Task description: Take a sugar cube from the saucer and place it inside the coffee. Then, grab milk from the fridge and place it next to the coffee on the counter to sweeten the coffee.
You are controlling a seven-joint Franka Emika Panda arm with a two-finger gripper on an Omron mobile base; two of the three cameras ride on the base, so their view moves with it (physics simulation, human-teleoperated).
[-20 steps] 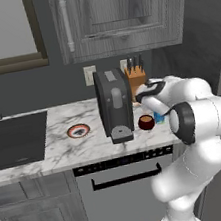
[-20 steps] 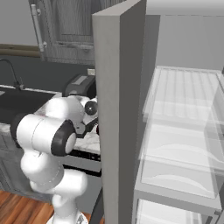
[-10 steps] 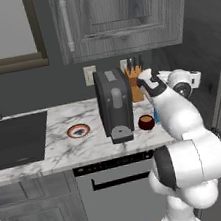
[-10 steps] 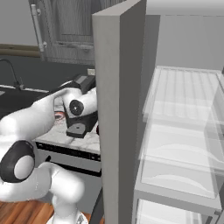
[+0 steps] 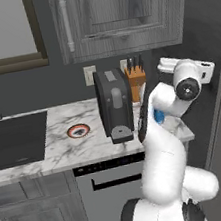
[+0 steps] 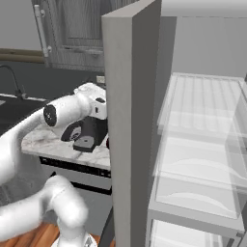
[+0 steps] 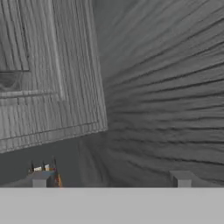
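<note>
Showing blue behind arm: milk (image 5: 158,116) on counter (image 5: 63,151); saucer (image 5: 78,131) orange-rimmed; pincer (image 7: 111,179) spread wide, empty.

coffee and most of the milk (image 5: 158,116) hidden behind the white arm (image 5: 161,145)

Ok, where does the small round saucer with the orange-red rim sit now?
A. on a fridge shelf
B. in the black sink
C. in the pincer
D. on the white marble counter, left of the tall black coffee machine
D: the orange-red-rimmed saucer lies on the white marble counter, left of the black coffee machine.
</note>
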